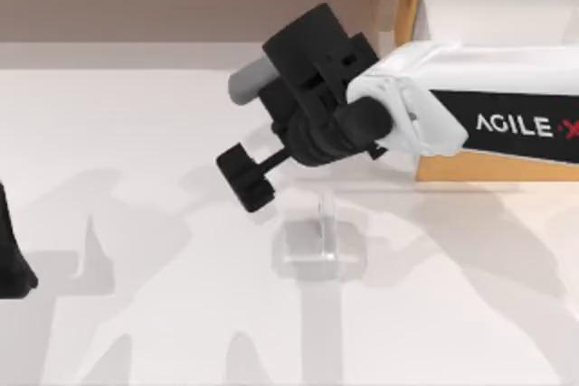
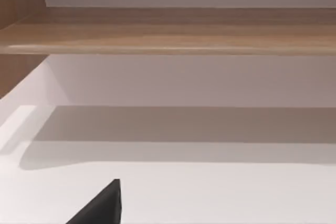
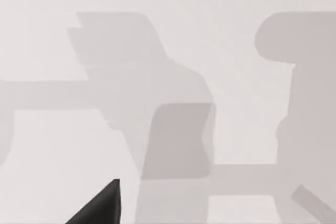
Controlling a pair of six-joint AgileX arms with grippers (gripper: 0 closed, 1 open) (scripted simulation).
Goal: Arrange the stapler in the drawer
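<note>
Top view: stapler (image 1: 327, 217) lies lengthwise toward the shelf; right claw (image 1: 246, 178) grip unclear.

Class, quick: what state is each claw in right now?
Left claw: parked at the table's left edge, state cannot be told.
Right claw: above the table near the stapler, state cannot be told.

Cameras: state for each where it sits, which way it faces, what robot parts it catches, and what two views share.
Top view: overhead, facing down on the table, stapler, drawer; right arm's right pincer mid-table, left arm at left edge.
Left wrist view: faces the shelf unit; dark pincer tip.
Right wrist view: faces the table; dark pincer tip.
Shared: top and right wrist views both show the shadowed table.
</note>
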